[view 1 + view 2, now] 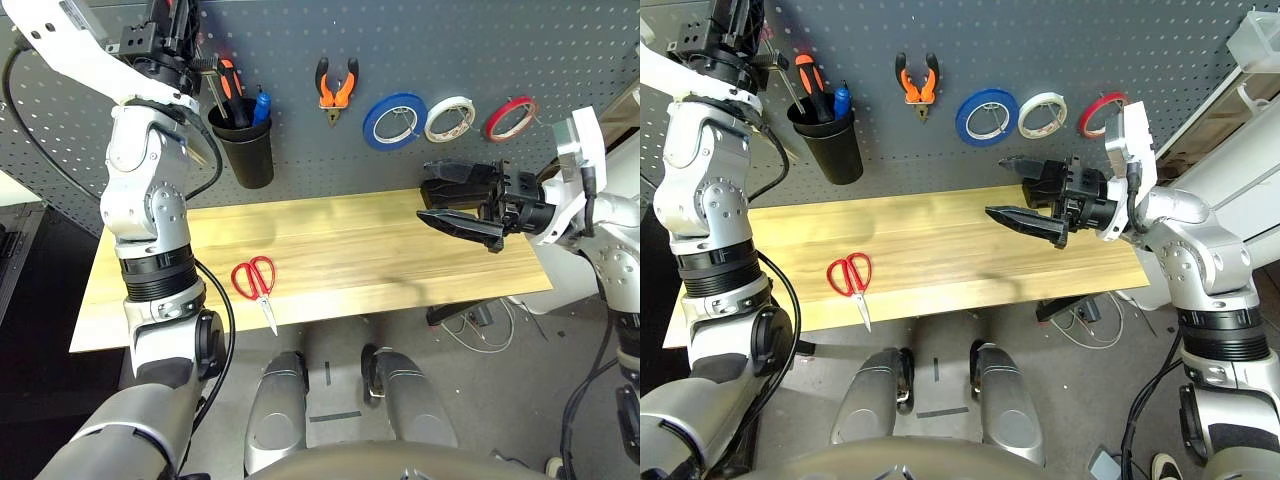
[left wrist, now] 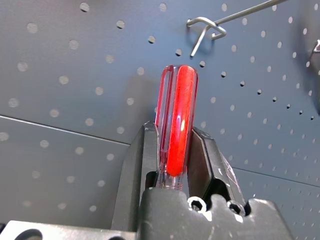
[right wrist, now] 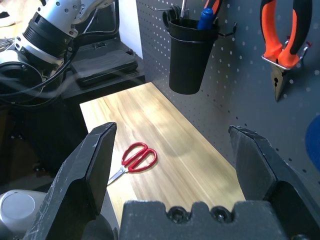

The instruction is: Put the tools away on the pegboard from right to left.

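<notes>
- You have tools already on the pegboard: the red tape ring at its far right, the orange-handled pliers near the middle, both hanging on hooks.
- Your left gripper is clamped on the red-handled screwdriver, handle pointing at the board, up at about 11 o'clock of the scene beside the black cup. Judging by that, the screwdriver step is in hand, not finished.
- The cup already holds an orange-and-black screwdriver and a blue-handled item, so you have little room inside it.
- The red-handled scissors lie on the wooden tabletop at about 8 o'clock, near its front edge; they look to be the last tool left.
- Your right gripper hovers at 3 o'clock over the table's right end, fingers spread wide and holding nothing.
- The middle of the tabletop is bare, giving you open room to move.
</notes>
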### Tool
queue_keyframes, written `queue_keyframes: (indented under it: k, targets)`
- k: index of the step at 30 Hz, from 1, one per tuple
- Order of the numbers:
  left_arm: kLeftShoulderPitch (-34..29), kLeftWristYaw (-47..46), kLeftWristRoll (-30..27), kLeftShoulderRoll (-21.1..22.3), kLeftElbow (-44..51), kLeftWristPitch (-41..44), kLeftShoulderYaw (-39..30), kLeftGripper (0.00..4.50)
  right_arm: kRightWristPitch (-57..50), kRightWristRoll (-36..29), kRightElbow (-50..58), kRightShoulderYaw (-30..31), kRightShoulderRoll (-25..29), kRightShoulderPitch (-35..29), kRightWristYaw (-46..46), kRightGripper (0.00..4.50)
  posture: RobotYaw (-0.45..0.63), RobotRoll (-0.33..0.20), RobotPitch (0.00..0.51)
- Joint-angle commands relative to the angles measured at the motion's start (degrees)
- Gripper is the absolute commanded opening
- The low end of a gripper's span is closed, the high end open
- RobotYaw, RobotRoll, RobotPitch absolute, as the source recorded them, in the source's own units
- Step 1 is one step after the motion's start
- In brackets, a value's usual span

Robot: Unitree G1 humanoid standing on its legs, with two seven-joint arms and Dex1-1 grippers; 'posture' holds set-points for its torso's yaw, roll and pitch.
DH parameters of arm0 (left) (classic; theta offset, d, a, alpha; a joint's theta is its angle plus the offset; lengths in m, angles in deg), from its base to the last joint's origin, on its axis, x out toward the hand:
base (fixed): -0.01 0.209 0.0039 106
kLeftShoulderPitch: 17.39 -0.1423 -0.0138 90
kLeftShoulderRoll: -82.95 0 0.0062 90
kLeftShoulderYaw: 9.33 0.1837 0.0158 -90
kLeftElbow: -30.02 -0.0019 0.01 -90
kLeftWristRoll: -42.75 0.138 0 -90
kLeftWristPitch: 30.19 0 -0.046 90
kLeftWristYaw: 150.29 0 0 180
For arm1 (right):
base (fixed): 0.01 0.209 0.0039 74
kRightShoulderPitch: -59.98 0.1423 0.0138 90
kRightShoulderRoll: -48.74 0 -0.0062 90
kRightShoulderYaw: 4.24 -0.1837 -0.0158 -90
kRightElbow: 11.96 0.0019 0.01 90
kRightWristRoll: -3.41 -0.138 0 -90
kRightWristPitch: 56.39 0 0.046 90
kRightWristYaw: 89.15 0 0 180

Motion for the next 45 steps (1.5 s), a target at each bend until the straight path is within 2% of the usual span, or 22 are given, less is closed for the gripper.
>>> queue_keyframes:
  k: [1, 9, 18, 31, 45]
  targets:
    - [-0.66, 0.09, 0.56, -0.84, -0.55, -1.53, 1.26, 0.9, -0.51, -0.78, 1.29, -0.87, -0.05, -0.42, 0.41, 4.5, -0.04, 0.0, 0.134]
    - [-1.09, -0.08, 1.57, -2.0, -3.01, -3.95, 1.87, 0.9, -0.56, -1.02, 1.79, -0.92, 0.05, -0.68, 1.14, 4.5, -0.05, 0.0, 0.138]
    - [2.71, -0.49, 1.97, -2.42, -7.51, -7.95, 2.1, 0.9, -0.63, -1.24, 2.12, -0.86, -0.09, -0.81, 1.77, 4.5, -0.06, 0.0, 0.14]
    - [7.53, -0.95, 2.51, -0.62, -11.39, -11.58, 1.14, 0.9, -0.4, -1.23, 1.86, -0.54, -0.26, -0.53, 1.85, 4.5, -0.06, 0.0, 0.133]
    - [1.36, 2.25, 5.89, -1.13, -13.05, -15.45, 4.9, 0.9, -0.3, -1.02, 2.1, -0.38, -0.98, -0.39, 2.1, 4.5, -0.06, 0.0, 0.125]
